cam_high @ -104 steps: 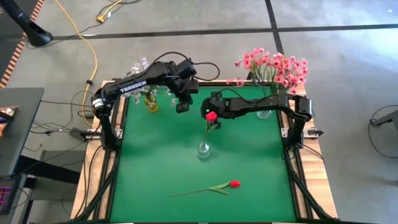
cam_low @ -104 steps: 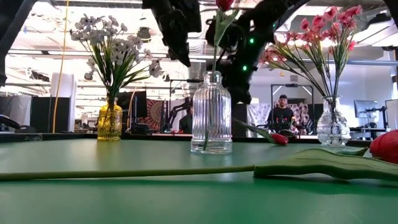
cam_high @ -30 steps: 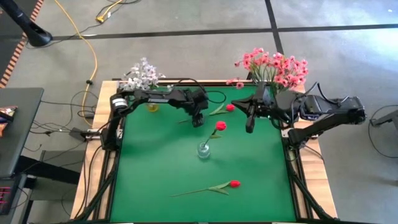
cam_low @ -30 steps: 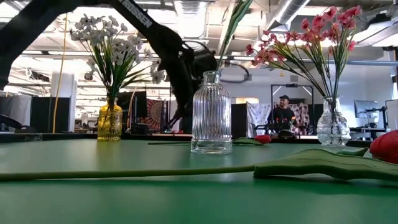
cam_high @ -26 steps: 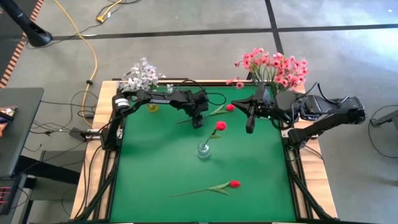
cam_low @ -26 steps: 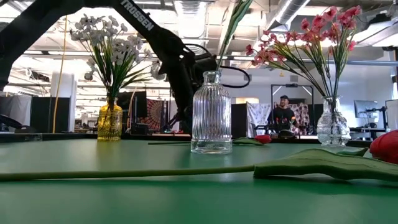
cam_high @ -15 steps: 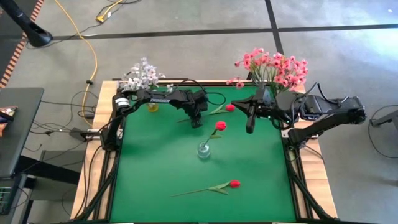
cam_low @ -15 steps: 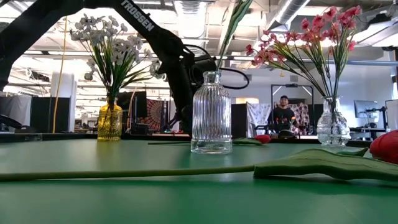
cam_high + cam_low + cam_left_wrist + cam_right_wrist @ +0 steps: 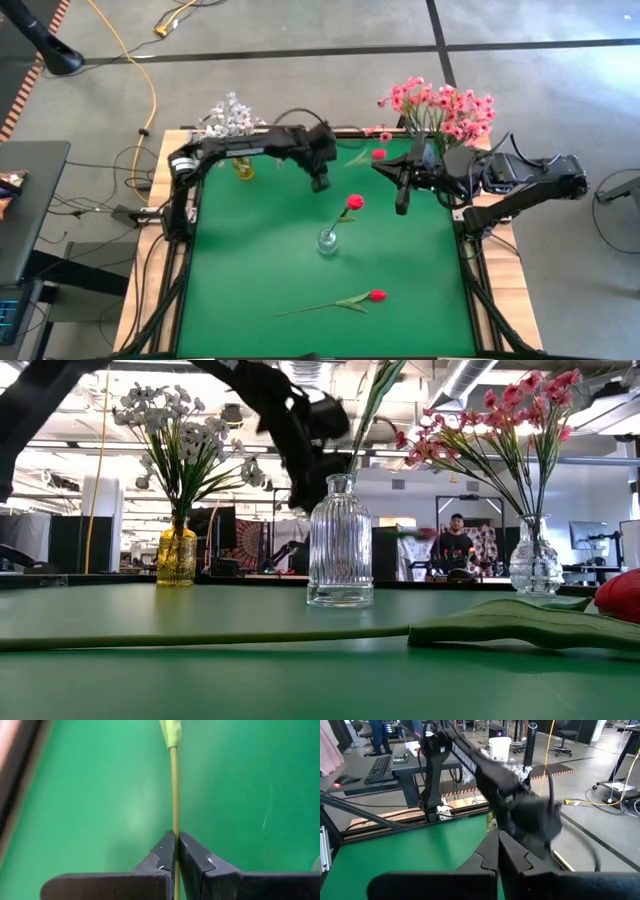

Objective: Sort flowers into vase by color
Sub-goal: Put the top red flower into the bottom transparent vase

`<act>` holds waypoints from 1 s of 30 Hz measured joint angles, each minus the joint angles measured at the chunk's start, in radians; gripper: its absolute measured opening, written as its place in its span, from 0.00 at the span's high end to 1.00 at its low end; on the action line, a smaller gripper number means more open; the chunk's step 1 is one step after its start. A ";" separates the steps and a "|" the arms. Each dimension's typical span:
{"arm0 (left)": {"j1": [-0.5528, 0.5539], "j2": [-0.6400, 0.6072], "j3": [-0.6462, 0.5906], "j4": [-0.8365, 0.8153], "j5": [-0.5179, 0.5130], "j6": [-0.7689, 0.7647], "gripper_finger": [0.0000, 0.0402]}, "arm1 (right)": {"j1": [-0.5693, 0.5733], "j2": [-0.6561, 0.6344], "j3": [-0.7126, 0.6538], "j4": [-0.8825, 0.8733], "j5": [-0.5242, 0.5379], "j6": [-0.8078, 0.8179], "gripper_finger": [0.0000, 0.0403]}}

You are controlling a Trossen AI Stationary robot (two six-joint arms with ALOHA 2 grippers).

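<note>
Thin green stem [image 9: 174, 790] in left tool [image 9: 176, 851]

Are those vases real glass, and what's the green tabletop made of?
The middle vase looks like clear ribbed glass: you see through it and it glints. The yellow vase seems tinted glass, though clear plastic can't be ruled out. The tabletop looks like a smooth matte green mat, with only a faint sheen.

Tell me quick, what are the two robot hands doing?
Left gripper: shut on a red flower's stem.
Right gripper: shut, holding nothing.
</note>
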 joint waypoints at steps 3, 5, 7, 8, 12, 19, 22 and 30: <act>0.016 -0.074 0.007 -0.005 0.001 -0.027 1.00 | 0.000 0.000 0.000 -0.001 -0.001 0.000 0.93; 0.027 -0.128 0.008 -0.027 0.000 -0.038 1.00 | 0.000 0.000 0.000 -0.002 -0.001 -0.001 0.93; 0.038 -0.183 0.009 -0.050 0.000 -0.051 1.00 | 0.000 0.000 0.000 -0.002 -0.003 -0.003 0.92; 0.040 -0.206 0.009 -0.066 -0.011 -0.053 1.00 | 0.000 0.000 0.000 -0.002 -0.004 -0.011 0.92; 0.042 -0.305 0.009 -0.086 -0.120 -0.094 1.00 | 0.008 0.000 0.000 0.003 -0.004 -0.042 0.93; 0.042 -0.436 0.009 0.031 -0.136 -0.166 1.00 | 0.008 0.000 -0.001 0.008 -0.004 -0.078 0.92; 0.042 -0.487 0.009 0.099 -0.087 -0.191 1.00 | 0.003 0.000 -0.001 0.009 -0.004 -0.082 0.93; 0.030 -0.655 -0.102 0.473 0.081 -0.254 1.00 | 0.010 0.000 -0.001 0.014 -0.004 -0.078 0.93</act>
